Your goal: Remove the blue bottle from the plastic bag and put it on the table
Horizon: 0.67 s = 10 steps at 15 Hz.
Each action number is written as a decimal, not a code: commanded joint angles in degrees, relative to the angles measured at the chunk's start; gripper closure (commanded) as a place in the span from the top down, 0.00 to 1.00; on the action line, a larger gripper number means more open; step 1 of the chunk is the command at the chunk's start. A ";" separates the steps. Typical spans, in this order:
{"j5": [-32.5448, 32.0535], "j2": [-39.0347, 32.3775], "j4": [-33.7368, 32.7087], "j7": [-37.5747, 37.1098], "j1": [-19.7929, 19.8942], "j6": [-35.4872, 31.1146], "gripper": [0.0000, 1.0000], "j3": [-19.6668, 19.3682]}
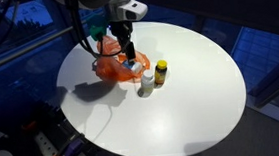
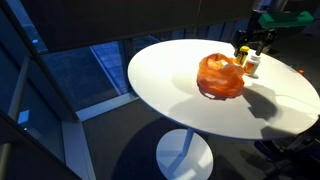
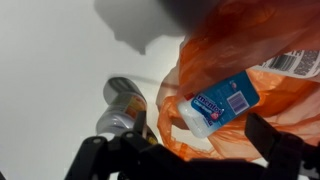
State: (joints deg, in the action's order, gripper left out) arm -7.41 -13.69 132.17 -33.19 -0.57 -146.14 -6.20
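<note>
The blue bottle (image 3: 220,105), with a white cap and a Mentos label, lies on its side in the mouth of the orange plastic bag (image 3: 270,90). The bag sits on the white round table in both exterior views (image 1: 114,70) (image 2: 220,75). My gripper (image 3: 200,132) is open just above the bottle, one finger on each side, not touching it. In both exterior views the gripper (image 1: 127,51) (image 2: 245,55) hangs over the bag's edge nearest the small containers.
A white bottle (image 3: 125,105) (image 1: 145,86) stands right beside the bag. A yellow-capped bottle (image 1: 160,73) stands next to it. The white table (image 1: 201,93) ends in a round edge with dark floor below.
</note>
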 commanded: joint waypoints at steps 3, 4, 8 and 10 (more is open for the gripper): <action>2.26 -2.51 -1.07 -4.20 -1.15 -4.43 1.00 -0.67; 2.68 -2.91 -1.19 -4.17 -1.19 -5.30 1.00 -0.70; 4.58 -4.61 -1.71 -3.81 -1.29 -9.04 1.00 -0.76; 6.02 -5.48 -2.23 -3.30 -1.30 -9.99 1.00 -0.64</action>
State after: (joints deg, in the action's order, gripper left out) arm -3.69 -17.36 131.80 -36.66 -1.10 -154.96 -6.27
